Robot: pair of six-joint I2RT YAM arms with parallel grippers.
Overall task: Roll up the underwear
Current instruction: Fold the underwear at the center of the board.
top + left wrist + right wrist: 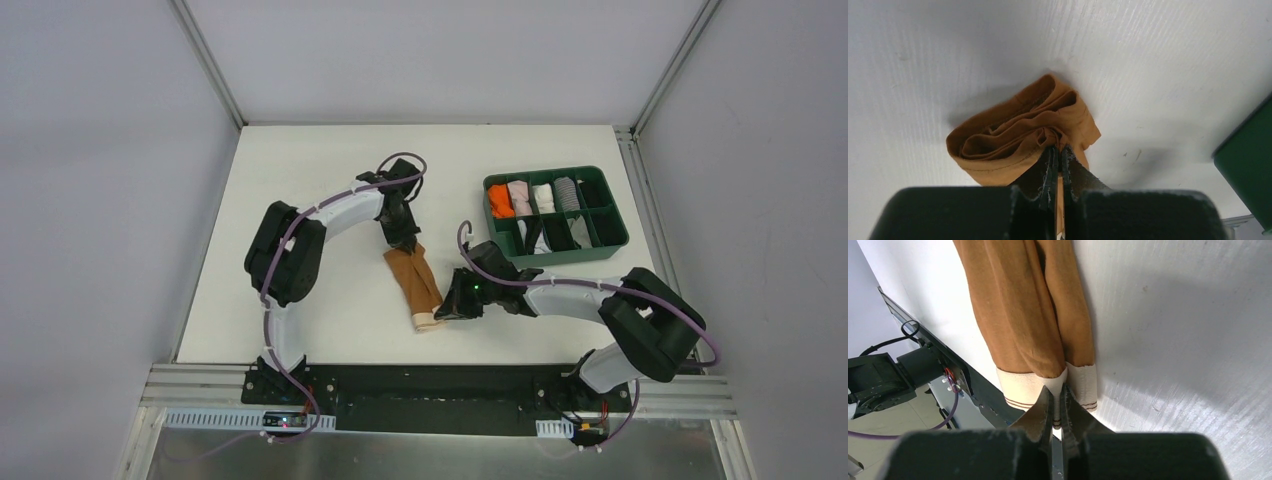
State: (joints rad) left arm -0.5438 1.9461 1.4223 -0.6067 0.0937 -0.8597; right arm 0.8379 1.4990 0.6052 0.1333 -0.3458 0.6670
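Observation:
The tan-brown underwear [415, 283] lies folded into a narrow strip on the white table [300, 210], running from upper left to lower right. Its pale beige waistband [430, 321] is at the near end. My left gripper [405, 240] is shut on the strip's far end, where the cloth [1018, 135] is bunched in loose folds at the fingertips. My right gripper [452, 310] is shut on the waistband [1023, 387], pinching a fold of it between the fingertips; the brown cloth [1018, 305] stretches away from it.
A green compartment tray [610, 242] stands at the right back, holding an orange roll [501, 202] and white, pink, grey and black rolls. Its corner [1248, 155] shows in the left wrist view. The table's near edge and black rail [440, 385] lie close behind the waistband.

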